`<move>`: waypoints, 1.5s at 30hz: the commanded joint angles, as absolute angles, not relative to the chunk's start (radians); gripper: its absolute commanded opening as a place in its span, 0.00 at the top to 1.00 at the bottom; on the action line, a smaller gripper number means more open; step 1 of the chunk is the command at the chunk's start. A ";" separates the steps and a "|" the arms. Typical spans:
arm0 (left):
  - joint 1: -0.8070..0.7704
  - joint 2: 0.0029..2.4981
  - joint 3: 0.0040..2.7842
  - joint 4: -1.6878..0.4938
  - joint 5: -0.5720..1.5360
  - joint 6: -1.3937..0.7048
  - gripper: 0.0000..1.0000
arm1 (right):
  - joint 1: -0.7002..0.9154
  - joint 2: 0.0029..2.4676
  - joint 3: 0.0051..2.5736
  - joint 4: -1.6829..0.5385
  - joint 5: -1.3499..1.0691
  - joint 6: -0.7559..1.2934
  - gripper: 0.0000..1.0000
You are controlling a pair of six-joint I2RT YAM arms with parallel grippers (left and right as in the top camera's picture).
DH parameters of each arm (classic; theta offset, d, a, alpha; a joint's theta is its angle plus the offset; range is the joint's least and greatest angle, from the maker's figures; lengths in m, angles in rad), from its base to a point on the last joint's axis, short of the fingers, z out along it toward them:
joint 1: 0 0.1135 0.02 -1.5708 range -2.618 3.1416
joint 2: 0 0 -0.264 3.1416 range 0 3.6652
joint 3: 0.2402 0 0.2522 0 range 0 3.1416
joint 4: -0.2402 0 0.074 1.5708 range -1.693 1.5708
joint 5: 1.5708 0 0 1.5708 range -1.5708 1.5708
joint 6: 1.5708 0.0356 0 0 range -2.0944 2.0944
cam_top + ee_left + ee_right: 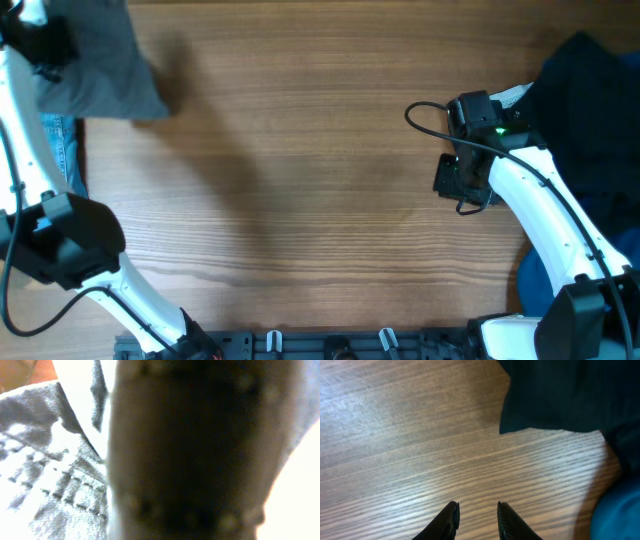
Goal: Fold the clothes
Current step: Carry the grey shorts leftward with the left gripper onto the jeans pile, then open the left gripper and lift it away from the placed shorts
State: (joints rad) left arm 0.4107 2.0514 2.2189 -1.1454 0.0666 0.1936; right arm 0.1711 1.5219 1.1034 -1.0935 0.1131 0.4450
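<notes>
grey garment (105,60) is held up over the far left corner of the bench (300,180), its cloth gathered at the left jaws, which are closed and, by the look of it, pinching it; the left wrist view is mostly blur with grey weave beside. light-blue denim (58,140) lies at the left edge just below. across the bench a black garment (590,90) is heaped at the far right, with a royal-blue one (535,285) nearer the right arm's base. the right jaws stand narrowly apart, empty, over bare wood near the black cloth. the grey garment and the denim look folded; i judge the task under way, the pieces at the right yet to be spread and folded.
</notes>
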 commanded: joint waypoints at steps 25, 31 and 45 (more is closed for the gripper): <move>0.791 2.129 2.223 -1.194 0.079 0.064 0.73 | 0.168 1.512 1.119 -1.139 0.131 0.448 0.69; 0.831 2.129 2.223 -1.194 0.082 0.006 0.09 | 0.168 1.512 1.119 -1.138 0.131 0.448 0.68; 0.774 2.129 2.223 -1.213 0.437 -0.009 0.00 | 0.168 1.513 1.118 -1.059 0.041 0.445 0.62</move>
